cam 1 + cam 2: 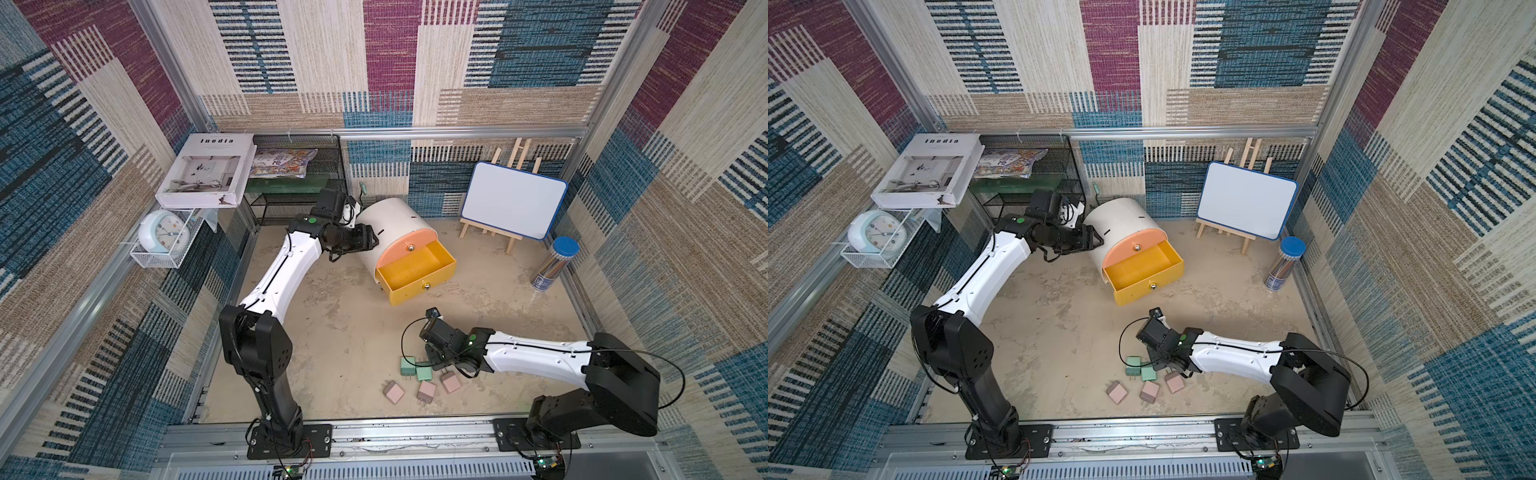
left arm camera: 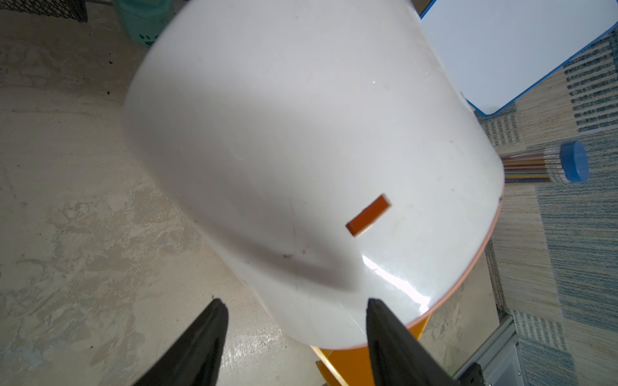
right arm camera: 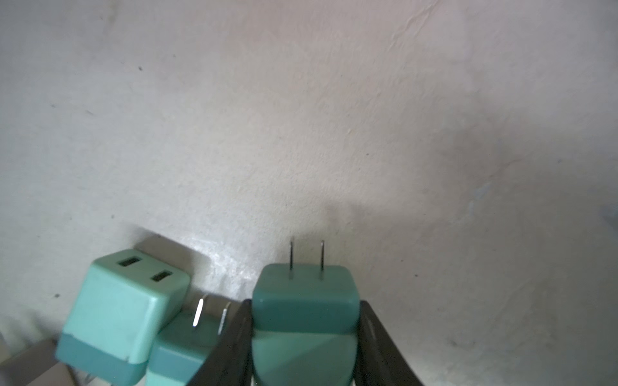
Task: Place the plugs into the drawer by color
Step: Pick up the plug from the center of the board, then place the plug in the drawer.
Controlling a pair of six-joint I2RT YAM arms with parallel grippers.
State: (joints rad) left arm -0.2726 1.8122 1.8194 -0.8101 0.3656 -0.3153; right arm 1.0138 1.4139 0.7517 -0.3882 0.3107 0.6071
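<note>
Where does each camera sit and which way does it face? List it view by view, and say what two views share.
Top views: high over the front rail, looking down on the table; left arm, right arm and bases showing.
Left wrist: on the left arm, facing the side of the white cabinet; left jaws, apart, at the frame edge.
Right wrist: on the right arm, looking down at the table; right jaws clamp a green plug.
Shared: the white cabinet appears in both top views and the left wrist view.
</note>
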